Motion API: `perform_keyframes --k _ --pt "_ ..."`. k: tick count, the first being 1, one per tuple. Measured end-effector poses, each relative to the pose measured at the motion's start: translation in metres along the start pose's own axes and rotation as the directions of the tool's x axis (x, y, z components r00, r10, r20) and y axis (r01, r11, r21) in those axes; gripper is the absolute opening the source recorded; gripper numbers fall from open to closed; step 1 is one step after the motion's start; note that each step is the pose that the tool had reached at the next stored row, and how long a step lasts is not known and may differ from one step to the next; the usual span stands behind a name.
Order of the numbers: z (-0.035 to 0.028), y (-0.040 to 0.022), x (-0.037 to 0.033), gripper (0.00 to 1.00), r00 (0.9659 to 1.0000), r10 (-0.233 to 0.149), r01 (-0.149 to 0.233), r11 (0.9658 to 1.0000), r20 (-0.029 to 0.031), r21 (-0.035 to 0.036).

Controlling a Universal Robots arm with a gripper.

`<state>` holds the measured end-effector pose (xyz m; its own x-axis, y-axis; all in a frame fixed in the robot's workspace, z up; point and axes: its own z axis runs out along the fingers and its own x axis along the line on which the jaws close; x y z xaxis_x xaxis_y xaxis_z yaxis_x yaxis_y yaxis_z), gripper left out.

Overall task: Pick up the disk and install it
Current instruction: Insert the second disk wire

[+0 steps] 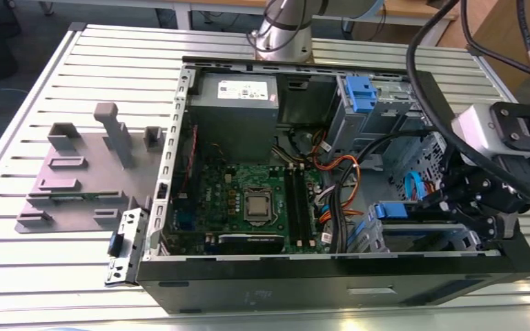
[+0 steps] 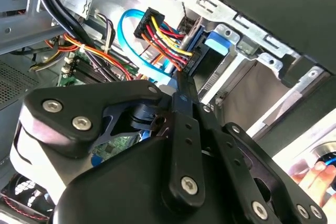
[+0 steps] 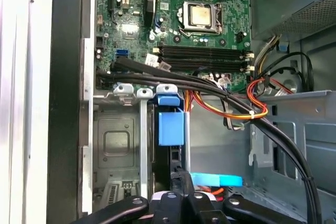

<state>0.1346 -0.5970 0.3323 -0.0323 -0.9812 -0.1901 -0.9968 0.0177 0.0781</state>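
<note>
The disk (image 3: 170,124) stands on edge in a slot of the drive cage (image 3: 118,145) at the case's front corner, its blue bracket tab facing up. In the exterior view the disk (image 1: 391,210) shows as a blue tab at the exterior view's right. My gripper (image 3: 178,178) sits just behind the disk's end, fingers together and narrower than the disk, the tips at or touching its edge. In the second wrist view the gripper (image 2: 181,85) points at the disk (image 2: 216,43), beside a plug of red, yellow and black wires (image 2: 157,27).
The open computer case (image 1: 339,276) lies on a slatted table (image 1: 63,262). Motherboard (image 1: 246,200), grey power supply box (image 1: 235,103), a second blue latch (image 1: 361,93) and orange cables (image 1: 339,169) crowd the inside. A grey fixture (image 1: 81,172) sits at the exterior view's left.
</note>
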Motion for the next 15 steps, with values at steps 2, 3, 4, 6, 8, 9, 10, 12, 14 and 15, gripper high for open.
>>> perform_keyframes --k 2,3,4,6,8,9,10,12,14,15 --pt "-0.0044 -0.0015 -0.0009 0.11 1.0000 0.000 0.000 1.0000 -0.0011 -0.0006" --pt "-0.0073 -0.0019 -0.0015 0.11 1.0000 0.000 0.000 1.0000 -0.0013 -0.0007" --pt "-0.0106 -0.0022 -0.0021 0.11 1.0000 0.000 0.000 1.0000 -0.0014 -0.0008" --pt "-0.0173 -0.0024 -0.0034 0.11 1.0000 0.000 0.000 1.0000 -0.0015 -0.0009" --pt "-0.0241 -0.0024 -0.0047 0.11 1.0000 0.000 0.000 1.0000 -0.0015 -0.0011" --pt "-0.0274 -0.0023 -0.0053 0.11 1.0000 0.001 -0.001 1.0000 -0.0017 -0.0012" --pt "-0.0303 -0.0021 -0.0059 0.11 1.0000 0.001 -0.001 1.0000 -0.0015 -0.0012" --pt "-0.0326 -0.0020 -0.0064 0.11 1.0000 0.000 0.000 1.0000 -0.0010 -0.0012" --pt "-0.0327 -0.0020 -0.0064 0.11 1.0000 0.000 0.000 1.0000 -0.0009 -0.0013" --pt "-0.0328 -0.0020 -0.0065 0.11 1.0000 0.000 0.000 1.0000 -0.0010 -0.0012"
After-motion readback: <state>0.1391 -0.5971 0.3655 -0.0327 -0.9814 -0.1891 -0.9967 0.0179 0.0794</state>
